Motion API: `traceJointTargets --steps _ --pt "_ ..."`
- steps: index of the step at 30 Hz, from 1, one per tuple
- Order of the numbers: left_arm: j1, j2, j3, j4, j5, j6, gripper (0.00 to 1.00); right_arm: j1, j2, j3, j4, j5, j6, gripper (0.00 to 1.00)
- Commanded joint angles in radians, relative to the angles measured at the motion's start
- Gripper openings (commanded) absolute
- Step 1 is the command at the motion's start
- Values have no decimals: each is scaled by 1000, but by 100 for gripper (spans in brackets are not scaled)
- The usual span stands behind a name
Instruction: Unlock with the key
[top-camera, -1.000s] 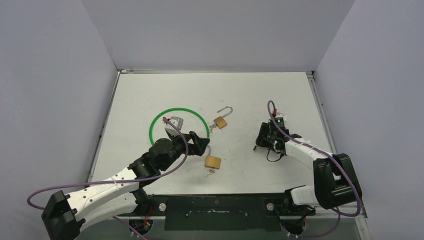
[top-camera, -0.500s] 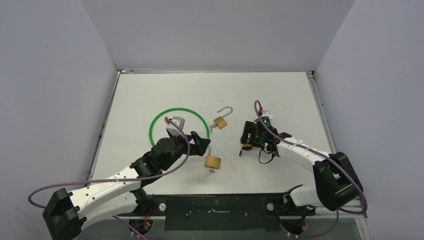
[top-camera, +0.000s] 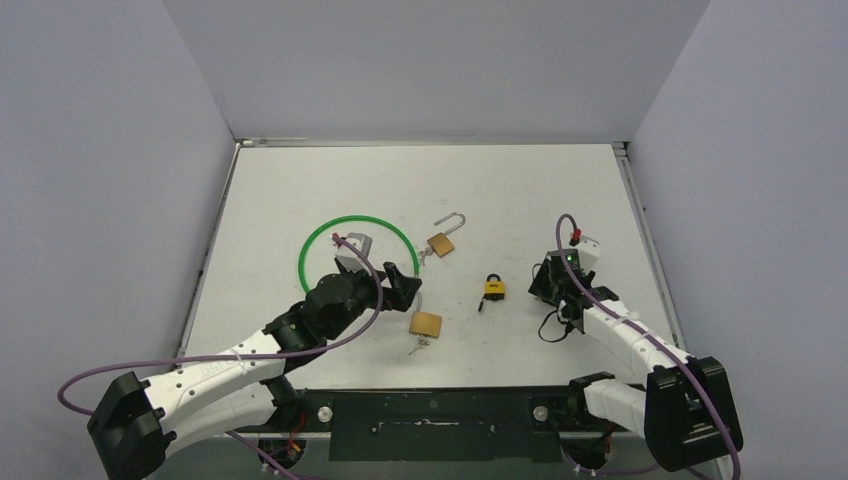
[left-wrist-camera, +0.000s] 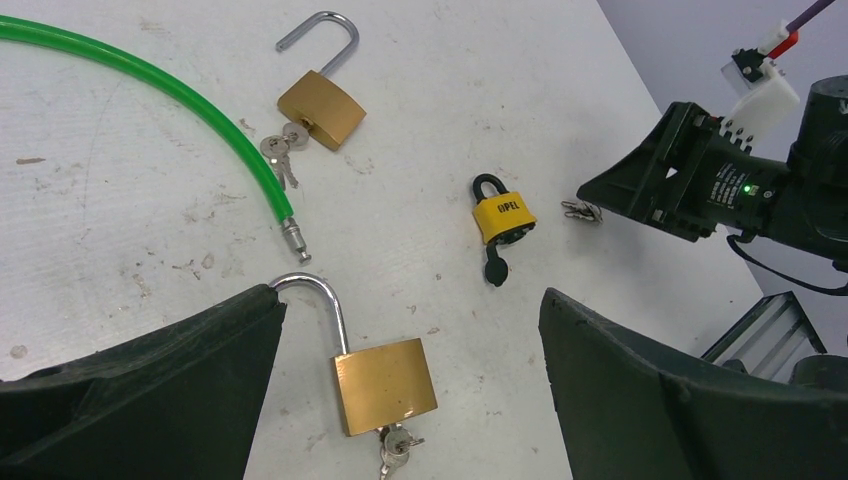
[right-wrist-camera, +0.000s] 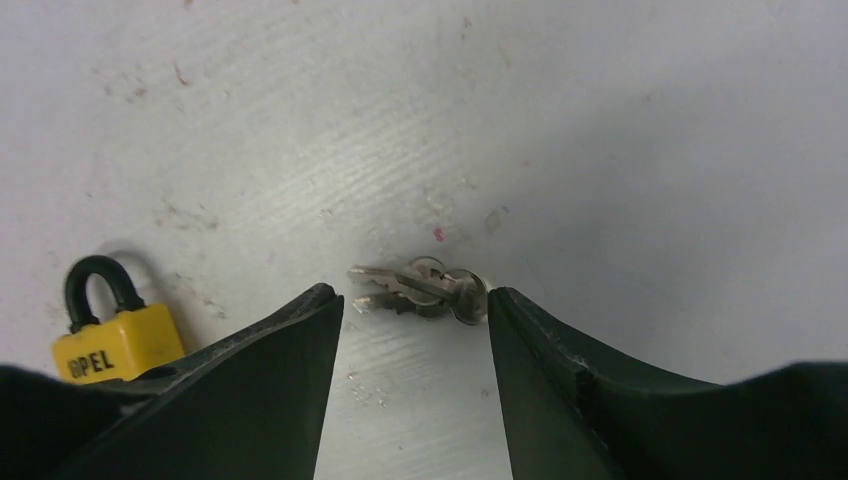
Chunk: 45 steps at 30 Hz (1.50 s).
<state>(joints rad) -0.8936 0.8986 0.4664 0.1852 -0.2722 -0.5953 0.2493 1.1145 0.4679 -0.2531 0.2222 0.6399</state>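
Flat on the white table (top-camera: 300, 180), centre of the action: the yellow padlock (top-camera: 494, 288). Stubby yellow body, black lettering reading OPEL across the face, short black shackle (right-wrist-camera: 100, 263) pushed down and closed. Black-headed key (left-wrist-camera: 495, 270) sticking out of the underside, seated in the keyhole, no finger on it.

Just right of the yellow padlock, clear of it: a small pair of silver keys (right-wrist-camera: 425, 288) on a ring, lying flat. Right over them, the right gripper (right-wrist-camera: 413, 300), down low at the table, jaws partway apart and straddling that pair, one black finger on each side. Cannot tell whether the pads actually touch the metal.

Left of the yellow padlock and a little nearer the arm bases: the left gripper (left-wrist-camera: 408, 300), spread wide, holding nothing. Framed between its fingers in the wrist view, a brass padlock (left-wrist-camera: 385, 385), shackle swung open, keys hanging from its base.

Further back and left of the yellow padlock: a second brass padlock (left-wrist-camera: 320, 108), shackle open too, keys alongside. Furthest left of the yellow padlock: a green cable loop (top-camera: 330, 232), metal-tipped end lying between the two brass locks.
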Motion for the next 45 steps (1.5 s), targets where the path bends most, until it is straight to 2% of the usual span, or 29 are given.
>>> traceJointTargets --steps 1,7,10,17,27,34,37,41,45 --pt "7 9 25 66 20 -9 97 -11 2 -12 11 -1 -6 56" --pt "6 2 22 63 21 -15 97 -55 94 -4 38 -18 0 55" --pt "7 -4 17 63 18 -18 97 -76 102 -10 68 -36 1 50" --pt "7 -6 19 58 18 -16 97 -102 99 -14 99 -110 0 24" --pt "8 3 21 70 36 -28 97 -102 31 -9 47 -142 -3 0" --pt "9 12 25 88 56 -41 97 -98 -72 41 -6 -213 -36 0" --pt "10 22 25 112 81 -52 97 -87 -117 65 -8 -301 -59 0" --pt "8 45 31 169 150 -66 97 -22 -214 79 67 -434 -106 0" --pt "6 72 53 216 230 -69 97 108 -329 74 207 -523 -153 0"
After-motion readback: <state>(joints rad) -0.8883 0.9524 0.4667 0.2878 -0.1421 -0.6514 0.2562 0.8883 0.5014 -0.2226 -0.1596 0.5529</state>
